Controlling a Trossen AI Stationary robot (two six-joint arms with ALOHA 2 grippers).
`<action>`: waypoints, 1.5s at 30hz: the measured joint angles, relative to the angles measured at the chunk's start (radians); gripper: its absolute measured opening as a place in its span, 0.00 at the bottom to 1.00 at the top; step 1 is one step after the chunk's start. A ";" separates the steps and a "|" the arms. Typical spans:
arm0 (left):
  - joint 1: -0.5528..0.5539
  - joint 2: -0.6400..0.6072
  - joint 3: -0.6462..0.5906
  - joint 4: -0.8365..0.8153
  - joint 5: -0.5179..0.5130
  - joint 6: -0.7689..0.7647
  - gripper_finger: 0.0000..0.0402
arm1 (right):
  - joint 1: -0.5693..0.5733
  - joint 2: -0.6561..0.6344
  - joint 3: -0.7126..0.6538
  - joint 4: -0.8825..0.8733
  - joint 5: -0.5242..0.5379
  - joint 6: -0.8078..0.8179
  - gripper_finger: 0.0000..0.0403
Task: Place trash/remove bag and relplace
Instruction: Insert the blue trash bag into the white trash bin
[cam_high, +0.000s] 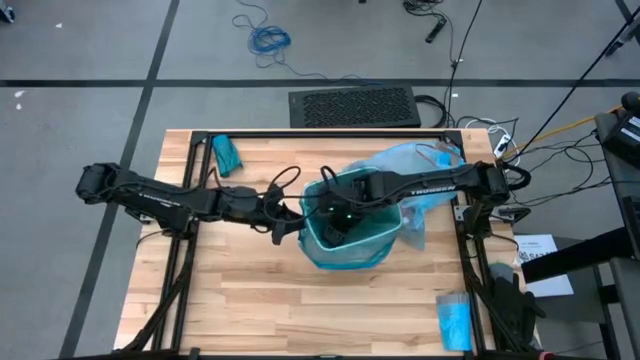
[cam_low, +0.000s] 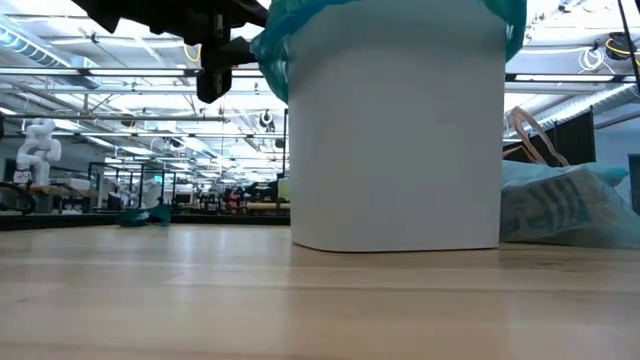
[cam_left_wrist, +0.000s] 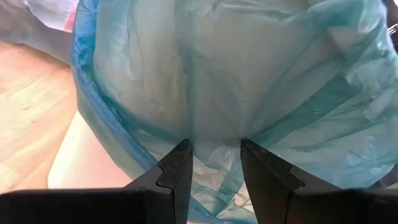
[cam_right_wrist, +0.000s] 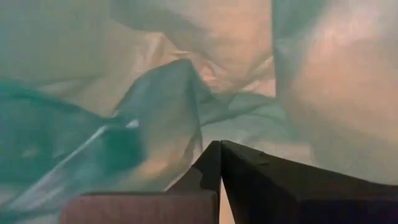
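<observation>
Left jaws (cam_left_wrist: 211, 163): part open at a fold of the teal liner (cam_left_wrist: 249, 81) at the bin's rim, side facing the worktop's left edge; film runs between the two tips.
Right jaws (cam_right_wrist: 219, 155): clenched, nothing visibly held, down inside the white bin (cam_low: 395, 130), pressed among liner folds.
Bin: mid worktop (cam_high: 250, 300), slightly toward the back edge, upright.
Old bag (cam_high: 420, 165): pale blue, lying just beside the bin twd the right edge, w/ trash presumably inside; can't confirm.
Spare packets: one nr back-left corner (cam_high: 228, 155), one nr front-right corner (cam_high: 455, 322).
Risk 1: thin film; hard pull by left could tear it or slip the rim off.
Risk 2: right pushing down may drag the liner in or tip the bin.
</observation>
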 joint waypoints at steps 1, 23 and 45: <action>0.000 0.000 0.000 0.000 0.000 0.000 0.33 | 0.000 0.000 -0.010 0.008 -0.003 0.004 0.00; 0.000 -0.101 0.000 -0.010 0.016 0.051 0.33 | 0.000 0.000 -0.056 0.062 -0.027 0.016 0.00; -0.007 -0.349 0.000 -0.424 0.083 0.008 0.33 | 0.000 0.037 -0.053 0.085 -0.044 0.009 0.00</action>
